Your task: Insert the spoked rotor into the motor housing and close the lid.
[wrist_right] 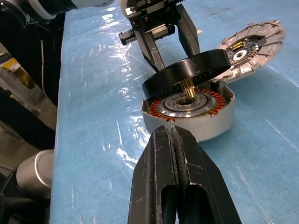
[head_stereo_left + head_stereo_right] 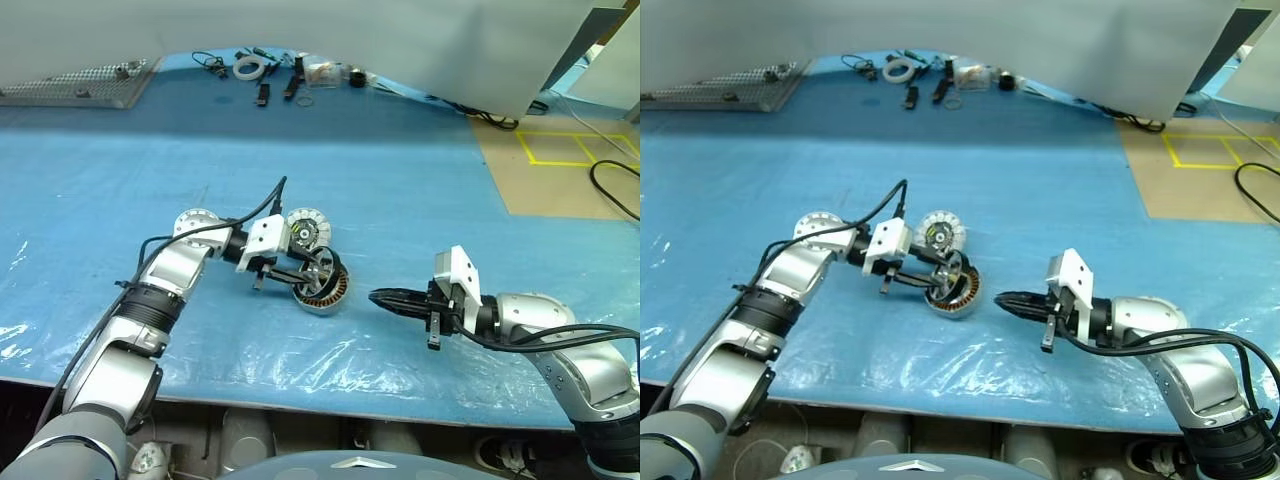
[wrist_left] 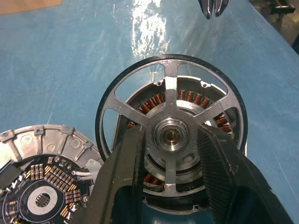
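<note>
The blue tabletop [image 2: 400, 200] is carrying everything, near its middle. The left hand [image 2: 305, 272] is reaching in from the left and clamping its fingers across the hub of the spoked rotor [image 3: 172, 137]. It's holding the rotor tilted over the motor housing [image 1: 205, 128], with the lower edge at the housing's rim and the brass shaft [image 1: 187, 86] pointing down toward the centre. Copper windings [image 1: 161, 108] are sitting inside the housing. The lid [image 1: 254, 44] is lying just beside it, board face up. The right hand [image 2: 380, 297] is waiting nearby on the other side, fingers pressed together and empty. Levelling that rotor looks like the next job.
</note>
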Action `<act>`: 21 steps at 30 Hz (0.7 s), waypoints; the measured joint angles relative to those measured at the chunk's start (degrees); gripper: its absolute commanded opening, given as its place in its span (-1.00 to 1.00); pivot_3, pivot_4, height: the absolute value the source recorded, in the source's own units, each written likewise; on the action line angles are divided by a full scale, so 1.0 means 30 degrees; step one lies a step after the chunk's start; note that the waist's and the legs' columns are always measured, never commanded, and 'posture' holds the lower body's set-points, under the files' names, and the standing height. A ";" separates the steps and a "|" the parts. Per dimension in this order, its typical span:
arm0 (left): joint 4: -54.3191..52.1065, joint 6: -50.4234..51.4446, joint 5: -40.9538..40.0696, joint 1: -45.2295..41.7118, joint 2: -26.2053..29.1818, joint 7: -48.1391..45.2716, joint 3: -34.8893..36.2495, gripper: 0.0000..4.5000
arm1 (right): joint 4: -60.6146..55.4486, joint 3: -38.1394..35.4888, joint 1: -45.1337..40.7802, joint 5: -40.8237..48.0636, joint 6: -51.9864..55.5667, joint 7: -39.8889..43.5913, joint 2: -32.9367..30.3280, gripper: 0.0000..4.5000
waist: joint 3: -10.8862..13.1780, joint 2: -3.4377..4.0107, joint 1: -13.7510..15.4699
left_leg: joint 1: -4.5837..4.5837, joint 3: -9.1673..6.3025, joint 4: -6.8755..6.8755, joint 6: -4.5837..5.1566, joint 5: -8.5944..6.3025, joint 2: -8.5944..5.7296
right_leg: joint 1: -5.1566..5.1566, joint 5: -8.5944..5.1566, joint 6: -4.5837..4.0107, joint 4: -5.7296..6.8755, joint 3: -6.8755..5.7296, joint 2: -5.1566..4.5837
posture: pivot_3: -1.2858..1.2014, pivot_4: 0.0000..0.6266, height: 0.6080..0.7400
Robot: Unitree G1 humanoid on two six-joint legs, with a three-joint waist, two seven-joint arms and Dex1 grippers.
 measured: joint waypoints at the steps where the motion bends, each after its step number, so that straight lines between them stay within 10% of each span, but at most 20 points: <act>1: -0.0056 0.0019 0.0021 -0.0017 0.0127 -0.0164 -0.0053 -0.40 | -0.0016 0.0000 -0.0012 0.0045 0.0084 -0.0056 0.0000 -1.00 | 0.0000 0.0000 0.0004 | -0.0001 0.0000 0.0000 0.0000 0.0000 0.0000 | 0.0000 0.0004 0.0008 -0.0006 -0.0001 0.0000 | 0.03 -0.52 1.00; 21: -0.2094 0.1455 -0.0481 -0.0866 0.0510 -0.1046 -0.0533 -0.40 | -0.0801 0.0018 -0.0772 0.0608 0.1371 -0.0999 0.0019 -1.00 | 0.0001 0.0002 0.0007 | 0.0005 -0.0001 -0.0021 -0.0002 0.0000 -0.0001 | -0.0001 0.0015 0.0025 -0.0014 -0.0009 -0.0001 | 0.03 -0.52 1.00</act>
